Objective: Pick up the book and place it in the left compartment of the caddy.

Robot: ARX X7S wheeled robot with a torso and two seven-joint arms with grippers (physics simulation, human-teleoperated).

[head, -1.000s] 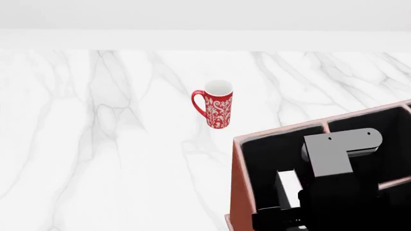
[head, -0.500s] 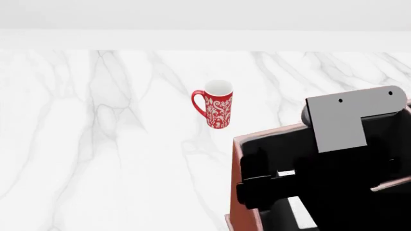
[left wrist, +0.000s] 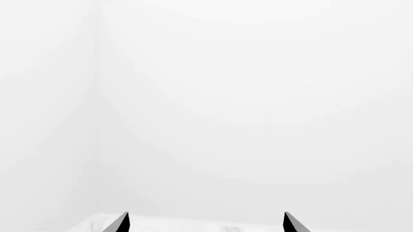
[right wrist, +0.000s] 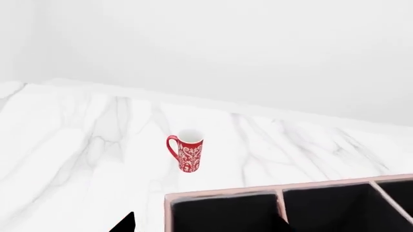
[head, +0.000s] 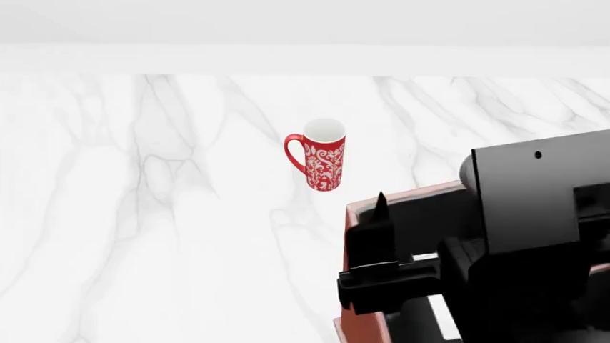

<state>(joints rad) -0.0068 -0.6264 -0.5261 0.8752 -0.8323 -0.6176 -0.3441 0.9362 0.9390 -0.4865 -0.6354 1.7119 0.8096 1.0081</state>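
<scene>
Head camera looking steeply down over marble table point(head: 143, 214); right wrist camera hovering above caddy point(right wrist: 226, 205), facing mug point(right wrist: 187, 155), sharing both with head view; left wrist camera facing blank wall point(left wrist: 258, 96).

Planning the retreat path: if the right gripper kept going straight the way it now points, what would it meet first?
Probably nothing near: the right gripper points out over the reddish-brown caddy's pinkish rim toward the white marble table. The red-and-white patterned mug stands roughly in that line; depth is unclear.
</scene>
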